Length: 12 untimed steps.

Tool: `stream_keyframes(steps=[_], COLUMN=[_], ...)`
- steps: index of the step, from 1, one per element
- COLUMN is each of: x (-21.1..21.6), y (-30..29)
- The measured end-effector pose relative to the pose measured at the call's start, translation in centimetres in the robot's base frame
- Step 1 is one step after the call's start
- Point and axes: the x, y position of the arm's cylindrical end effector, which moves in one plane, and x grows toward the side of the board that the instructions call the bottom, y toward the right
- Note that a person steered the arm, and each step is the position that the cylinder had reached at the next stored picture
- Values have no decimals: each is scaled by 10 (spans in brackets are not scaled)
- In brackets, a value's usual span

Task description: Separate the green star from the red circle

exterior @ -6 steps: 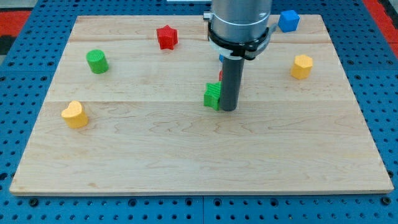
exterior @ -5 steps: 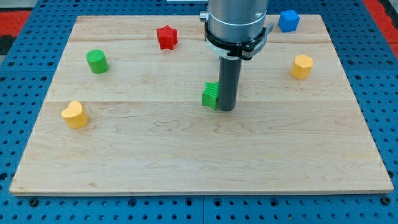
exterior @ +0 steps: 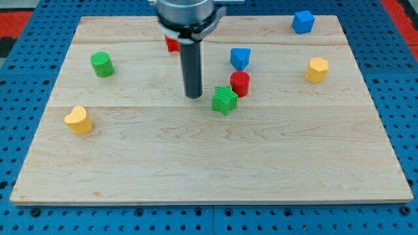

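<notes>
This looks like a robotics lab or test bench. A pale wooden tabletop [exterior: 209, 163] made of joined planks lies on a blue perforated base plate [exterior: 19, 85], the kind with a regular grid of mounting holes; red patches of the same surface (also holed) show at the upper left [exterior: 16, 16] and upper right corners of the frame. An industrial arm's grey metal collar [exterior: 186, 14] with a dark rod enters from the top. Small moulded toy-like blocks [exterior: 102, 64] lie scattered about, as in a set experiment.
</notes>
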Motion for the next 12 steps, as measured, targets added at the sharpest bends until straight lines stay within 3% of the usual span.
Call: stream_keyframes(steps=[3,5,9,12], x=[32,-8,-26,27], y=[25,25,75,62])
